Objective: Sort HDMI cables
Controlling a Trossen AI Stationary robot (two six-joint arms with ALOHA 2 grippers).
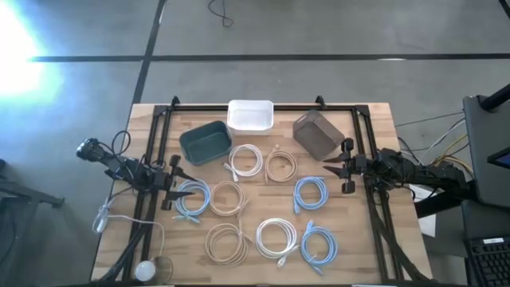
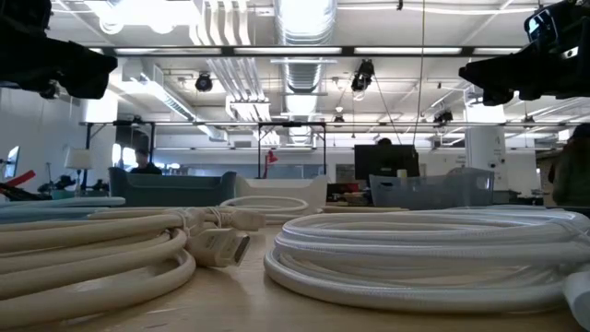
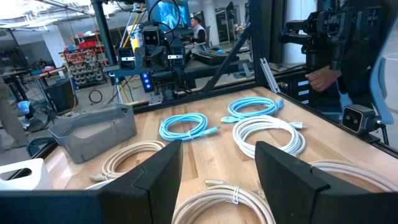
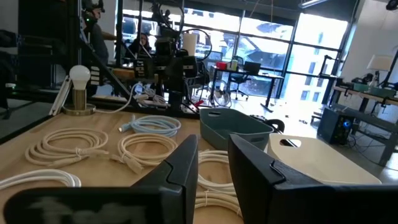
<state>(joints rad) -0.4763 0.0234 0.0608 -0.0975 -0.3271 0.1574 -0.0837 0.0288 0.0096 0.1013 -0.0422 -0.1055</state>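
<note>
The work surface is a pale wood-plank table [image 1: 374, 239] bounded by a black metal frame [image 1: 263, 105]. 8 coiled HDMI cables lie flat on it, each a round loop of thin cord, all apart from both grippers. 3 are light blue: one at the left side [image 1: 192, 198], one right of centre [image 1: 311, 192], one near the front right [image 1: 319, 244]. 2 are white: one behind centre [image 1: 245, 160] and one at the front [image 1: 277, 237]; in the low view the front white coil [image 2: 433, 249] shows a finely ribbed, braided jacket. 3 are tan-beige: one behind centre [image 1: 280, 167], one just right of the left blue coil [image 1: 227, 198], one at the front left [image 1: 226, 242]; the low view shows smooth beige strands ending in a flat metal-tipped plug [image 2: 221, 245]. Along the back edge stand 3 rectangular bins with rounded corners: a dark teal bin [image 1: 205, 143], a white bin [image 1: 250, 116] and a grey-brown bin [image 1: 318, 133], the last turned at an angle. The left gripper [image 1: 174, 182] sits above the table's left side, just beside the left blue coil, its 2 dark fingers spread and holding nothing. The right gripper [image 1: 344, 167] sits above the right side, near the grey-brown bin, fingers likewise parted and empty. A light-bulb lamp with a white cord stands at the front left corner.
</note>
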